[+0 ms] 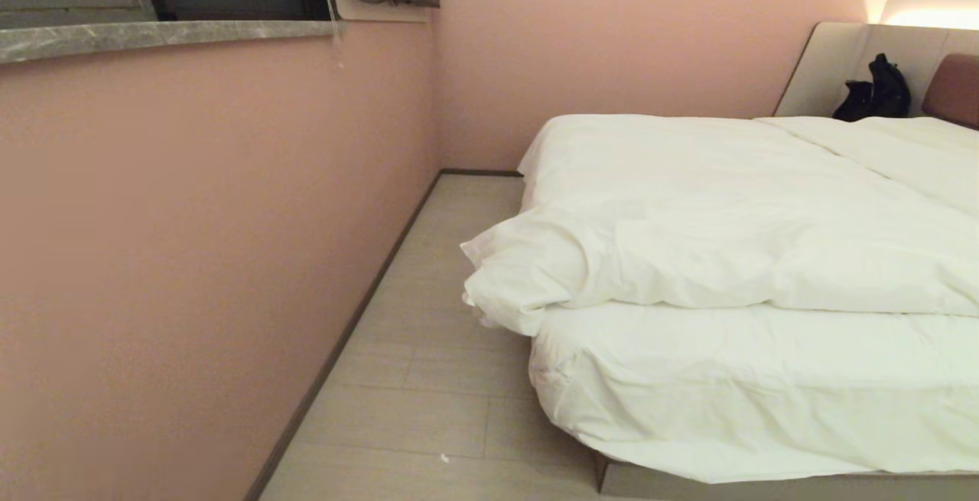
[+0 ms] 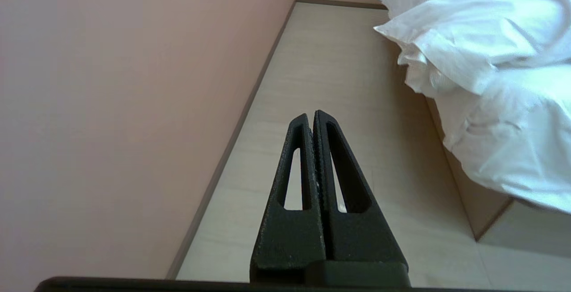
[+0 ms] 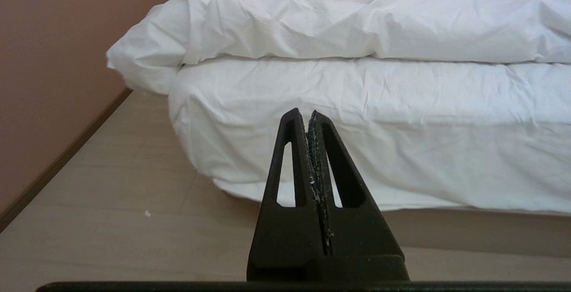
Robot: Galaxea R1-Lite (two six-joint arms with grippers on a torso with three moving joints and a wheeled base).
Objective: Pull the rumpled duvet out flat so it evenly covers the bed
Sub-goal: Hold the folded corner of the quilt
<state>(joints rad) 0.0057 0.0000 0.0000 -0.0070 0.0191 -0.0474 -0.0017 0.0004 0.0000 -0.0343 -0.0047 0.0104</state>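
Observation:
The puffy white duvet [image 1: 726, 218] lies rumpled on the bed [image 1: 765, 394], its near edge folded back short of the foot. One corner bulges over the bed's left side [image 1: 497, 279]. The sheeted mattress end shows bare below it. Neither arm appears in the head view. My left gripper [image 2: 311, 114] is shut and empty above the floor beside the bed, with the duvet corner [image 2: 446, 47] off to one side. My right gripper [image 3: 303, 113] is shut and empty, low before the bed's foot, facing the mattress side [image 3: 379, 127] under the duvet [image 3: 357, 20].
A pink wall [image 1: 191, 256] with a dark skirting runs along the left, leaving a narrow strip of pale wood floor [image 1: 428, 348] beside the bed. A grey stone sill [image 1: 153, 34] juts out above. A black object [image 1: 876, 92] rests by the headboard [image 1: 956, 88].

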